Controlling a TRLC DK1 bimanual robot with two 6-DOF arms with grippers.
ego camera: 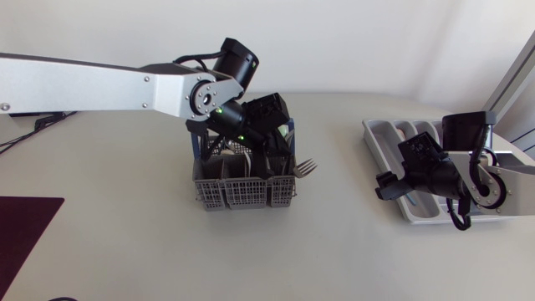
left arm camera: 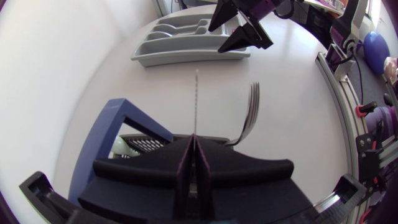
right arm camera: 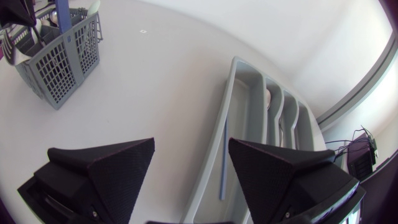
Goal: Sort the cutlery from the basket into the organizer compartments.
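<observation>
The grey mesh basket [ego camera: 242,191] with a blue handle [left arm camera: 121,118] stands mid-table. My left gripper [ego camera: 269,134] is down in it, shut on a thin metal utensil [left arm camera: 196,99] that sticks out edge-on ahead of the fingers. A fork [ego camera: 306,167] leans out over the basket's right rim, tines outward [left arm camera: 251,102]. The grey organizer [ego camera: 380,130] lies at the right, with several compartments [right arm camera: 249,112]. My right gripper [right arm camera: 193,168] hovers open over its near long edge, holding nothing. A blue stick [right arm camera: 224,168] lies in the long compartment, and other cutlery shows in the farther ones.
A dark maroon mat [ego camera: 25,238] lies at the table's front left corner. Bare tabletop stretches between basket and organizer. My right arm's gripper [left arm camera: 239,25] shows in front of the organizer's right end in the left wrist view.
</observation>
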